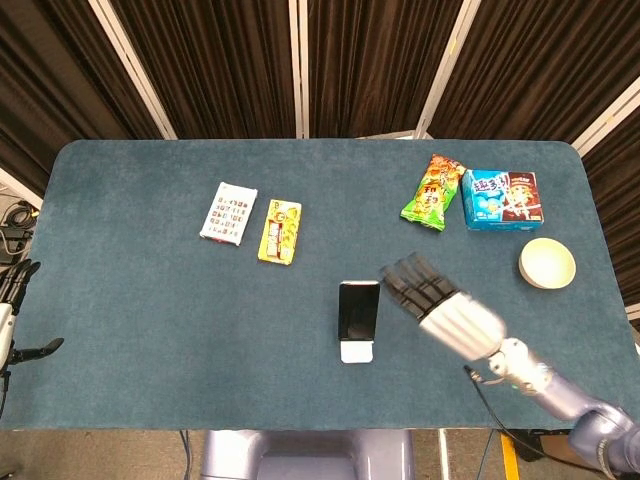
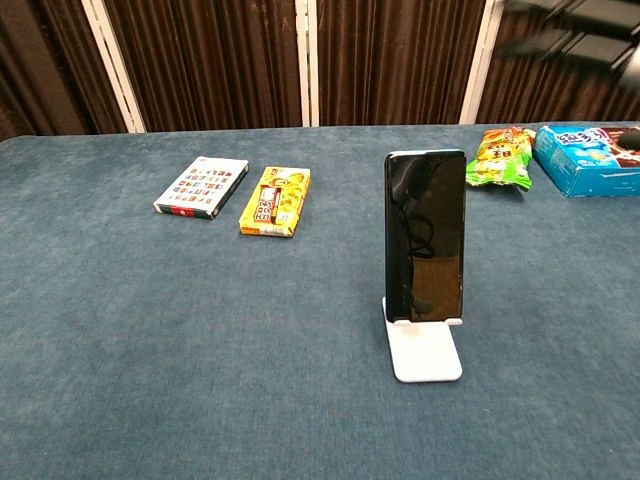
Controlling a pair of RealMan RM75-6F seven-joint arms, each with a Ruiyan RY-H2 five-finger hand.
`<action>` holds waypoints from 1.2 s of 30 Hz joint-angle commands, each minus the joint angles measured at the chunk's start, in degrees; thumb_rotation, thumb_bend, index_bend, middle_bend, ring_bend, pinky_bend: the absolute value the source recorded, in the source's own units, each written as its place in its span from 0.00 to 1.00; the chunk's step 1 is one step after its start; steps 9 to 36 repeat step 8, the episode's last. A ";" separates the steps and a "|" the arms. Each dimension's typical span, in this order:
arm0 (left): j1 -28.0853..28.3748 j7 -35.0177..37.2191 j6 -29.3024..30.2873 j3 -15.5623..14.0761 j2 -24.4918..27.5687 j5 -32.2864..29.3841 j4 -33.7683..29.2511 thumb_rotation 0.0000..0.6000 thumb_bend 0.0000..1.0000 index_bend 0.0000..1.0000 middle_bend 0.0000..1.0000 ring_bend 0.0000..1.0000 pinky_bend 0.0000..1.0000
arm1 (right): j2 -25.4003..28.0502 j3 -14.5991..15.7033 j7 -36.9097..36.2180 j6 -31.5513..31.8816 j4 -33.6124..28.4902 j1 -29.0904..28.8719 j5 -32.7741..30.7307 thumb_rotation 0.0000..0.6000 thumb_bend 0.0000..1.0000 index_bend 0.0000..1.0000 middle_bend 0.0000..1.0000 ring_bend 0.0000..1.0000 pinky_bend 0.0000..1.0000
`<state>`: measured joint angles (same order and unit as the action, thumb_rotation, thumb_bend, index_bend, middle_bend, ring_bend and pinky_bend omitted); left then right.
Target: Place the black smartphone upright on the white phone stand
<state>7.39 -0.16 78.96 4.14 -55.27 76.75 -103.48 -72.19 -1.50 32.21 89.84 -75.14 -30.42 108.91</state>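
Observation:
The black smartphone (image 1: 358, 309) (image 2: 426, 235) stands upright on the white phone stand (image 1: 357, 350) (image 2: 427, 351) near the table's front middle. Nothing touches it. My right hand (image 1: 440, 306) hovers raised to the right of the phone, fingers spread and holding nothing; it is blurred. In the chest view only its blurred dark fingers (image 2: 570, 20) show at the top right. My left hand (image 1: 14, 310) hangs off the table's left edge, fingers apart and holding nothing.
A white card box (image 1: 229, 212) and a yellow snack box (image 1: 280, 231) lie at the left middle. A green snack bag (image 1: 432, 192), a blue box (image 1: 502, 199) and a cream bowl (image 1: 547, 263) sit at the back right.

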 commanded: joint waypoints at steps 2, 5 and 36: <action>-0.53 -0.61 1.34 -0.06 -0.25 0.76 -0.10 1.00 0.00 0.00 0.00 0.00 0.00 | 3.13 -3.12 -19.66 2.37 -8.68 10.50 -19.55 1.00 0.00 0.02 0.00 0.00 0.00; -0.72 -1.12 1.89 -0.23 -0.52 1.39 -0.07 1.00 0.00 0.00 0.00 0.00 0.00 | 4.37 -2.59 -21.10 0.32 -13.81 12.98 -24.22 1.00 0.00 0.00 0.00 0.00 0.00; -0.91 -1.54 2.60 -0.46 -0.79 2.47 -0.11 1.00 0.00 0.00 0.00 0.00 0.00 | 6.36 -1.41 -21.23 -1.73 -20.56 15.55 -28.37 1.00 0.00 0.00 0.00 0.00 0.00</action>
